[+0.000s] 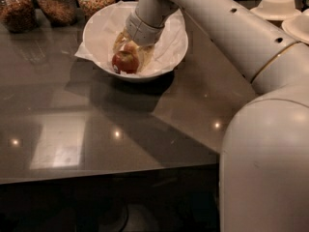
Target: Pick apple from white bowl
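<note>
The white bowl (99,21), lined with crinkled white paper, stands on the dark table at the back. The deep red apple (124,63) lies at the bowl's front, low inside it. My gripper (129,52) reaches down into the bowl from the upper right, right over and behind the apple and close against it. A paler rounded shape (130,46) shows just behind the apple, partly hidden by the gripper. I cannot tell whether the gripper is touching the apple.
Three glass jars of grains or nuts (58,3) stand behind the bowl at the table's back left. Stacked beige paper bowls (276,6) sit at the back right. My arm (227,28) crosses the right side. The table's front edge (96,174) is near me.
</note>
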You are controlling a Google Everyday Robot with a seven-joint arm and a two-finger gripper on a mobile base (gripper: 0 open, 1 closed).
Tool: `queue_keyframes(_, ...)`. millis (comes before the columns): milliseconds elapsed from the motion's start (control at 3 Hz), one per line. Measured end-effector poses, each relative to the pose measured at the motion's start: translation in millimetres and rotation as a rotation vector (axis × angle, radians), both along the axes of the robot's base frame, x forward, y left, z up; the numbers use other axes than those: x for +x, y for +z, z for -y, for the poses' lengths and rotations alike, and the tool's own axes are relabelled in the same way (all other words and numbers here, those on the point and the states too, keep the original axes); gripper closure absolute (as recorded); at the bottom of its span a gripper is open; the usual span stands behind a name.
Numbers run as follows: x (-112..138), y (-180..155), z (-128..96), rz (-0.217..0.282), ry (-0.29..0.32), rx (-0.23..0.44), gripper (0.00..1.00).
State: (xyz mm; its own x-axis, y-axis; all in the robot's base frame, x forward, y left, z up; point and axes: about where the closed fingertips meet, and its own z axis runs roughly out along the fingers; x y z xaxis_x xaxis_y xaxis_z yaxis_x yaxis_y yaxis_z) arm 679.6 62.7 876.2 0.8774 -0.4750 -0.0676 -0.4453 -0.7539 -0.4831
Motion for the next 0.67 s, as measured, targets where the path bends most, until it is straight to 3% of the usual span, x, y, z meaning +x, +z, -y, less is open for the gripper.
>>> queue_keyframes(333,-5.5,7.3,-6.5,-0.008,0.015,0.011,0.9)
queue_keyframes(667,-10.8,23.5,-6.4,-0.025,0.013,0.024,1.0)
